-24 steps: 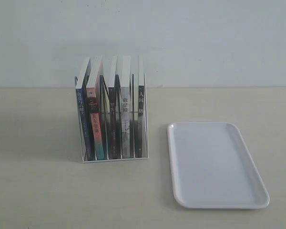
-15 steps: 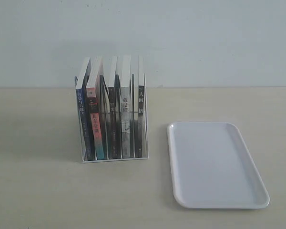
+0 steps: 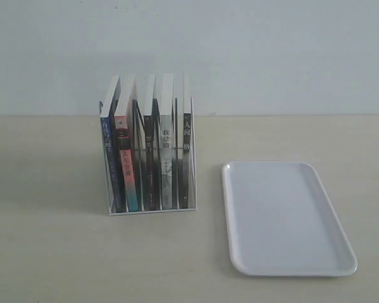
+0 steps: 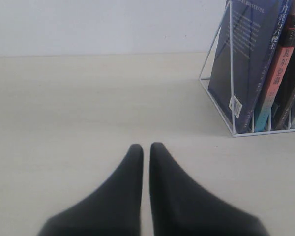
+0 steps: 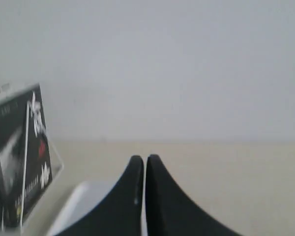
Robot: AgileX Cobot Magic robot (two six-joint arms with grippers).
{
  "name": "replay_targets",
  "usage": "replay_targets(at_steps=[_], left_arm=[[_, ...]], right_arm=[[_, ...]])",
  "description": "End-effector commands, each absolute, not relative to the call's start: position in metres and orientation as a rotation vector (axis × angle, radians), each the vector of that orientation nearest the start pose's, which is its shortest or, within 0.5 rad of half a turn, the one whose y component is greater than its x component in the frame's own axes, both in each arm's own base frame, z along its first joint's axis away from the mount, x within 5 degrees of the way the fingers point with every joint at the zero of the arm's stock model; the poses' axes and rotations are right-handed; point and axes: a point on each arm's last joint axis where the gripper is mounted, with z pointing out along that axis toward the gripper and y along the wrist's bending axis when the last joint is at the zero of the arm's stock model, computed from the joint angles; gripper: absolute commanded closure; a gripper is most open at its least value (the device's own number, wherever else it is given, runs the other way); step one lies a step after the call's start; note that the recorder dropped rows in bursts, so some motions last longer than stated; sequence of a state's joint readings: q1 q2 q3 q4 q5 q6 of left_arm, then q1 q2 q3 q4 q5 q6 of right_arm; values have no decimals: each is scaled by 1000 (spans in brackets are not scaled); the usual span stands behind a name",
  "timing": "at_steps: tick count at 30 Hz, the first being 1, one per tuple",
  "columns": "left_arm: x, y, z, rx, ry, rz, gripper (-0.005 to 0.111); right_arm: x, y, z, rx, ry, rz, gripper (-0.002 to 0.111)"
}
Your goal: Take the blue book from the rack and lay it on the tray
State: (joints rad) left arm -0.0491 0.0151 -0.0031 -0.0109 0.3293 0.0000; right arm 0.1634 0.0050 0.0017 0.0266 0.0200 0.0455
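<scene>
The blue book (image 3: 108, 154) stands upright in the leftmost slot of the wire rack (image 3: 150, 210); its dark blue cover (image 4: 243, 59) faces the left wrist camera. The white tray (image 3: 284, 218) lies flat to the right of the rack with nothing on it. Neither arm shows in the exterior view. My left gripper (image 4: 146, 146) is shut with nothing in it, low over the table, to the left of the rack and apart from it. My right gripper (image 5: 144, 158) is also shut and holds nothing, with the tray (image 5: 81, 199) well below, ahead of it and to its left.
Beside the blue book stand a red-and-teal-spined book (image 3: 126, 167) and three books with black, grey and black spines (image 3: 167, 158). The outermost black book (image 5: 19, 152) shows in the right wrist view. A pale wall (image 3: 271, 57) rises behind the beige table (image 3: 50, 252).
</scene>
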Motion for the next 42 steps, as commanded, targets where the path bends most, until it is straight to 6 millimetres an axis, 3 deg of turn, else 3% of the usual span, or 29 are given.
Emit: replay_targets(at_steps=[1, 7, 9, 13, 17, 22, 26, 33, 35, 38, 39, 42], left_arm=[[55, -3, 184, 41, 1806, -38, 103], [55, -3, 184, 41, 1806, -38, 103], [55, -3, 184, 41, 1806, -38, 103], [55, -3, 184, 41, 1806, -38, 103], [55, -3, 184, 41, 1806, -38, 103], [55, -3, 184, 41, 1806, -38, 103], [55, -3, 184, 41, 1806, -38, 103], [55, -3, 184, 41, 1806, -38, 103], [55, -3, 184, 41, 1806, -38, 103], [55, -3, 184, 41, 1806, -38, 103], [55, -3, 184, 41, 1806, -38, 103], [55, -3, 184, 41, 1806, -38, 103]], right_arm=[[47, 7, 245, -52, 1118, 190, 107], [36, 5, 262, -38, 896, 195, 107], [39, 5, 260, -39, 951, 199, 107], [41, 6, 289, -51, 1096, 194, 107], [57, 9, 309, -100, 1392, 147, 107], [83, 14, 308, -123, 1668, 136, 107], [96, 16, 306, -123, 1686, 135, 107], [101, 16, 318, -78, 1555, 173, 107], [114, 18, 317, 48, 1563, 297, 107], [163, 26, 297, 201, 1634, 423, 107], [178, 32, 289, 168, 1655, 418, 107], [226, 71, 282, -188, 1771, 351, 107]])
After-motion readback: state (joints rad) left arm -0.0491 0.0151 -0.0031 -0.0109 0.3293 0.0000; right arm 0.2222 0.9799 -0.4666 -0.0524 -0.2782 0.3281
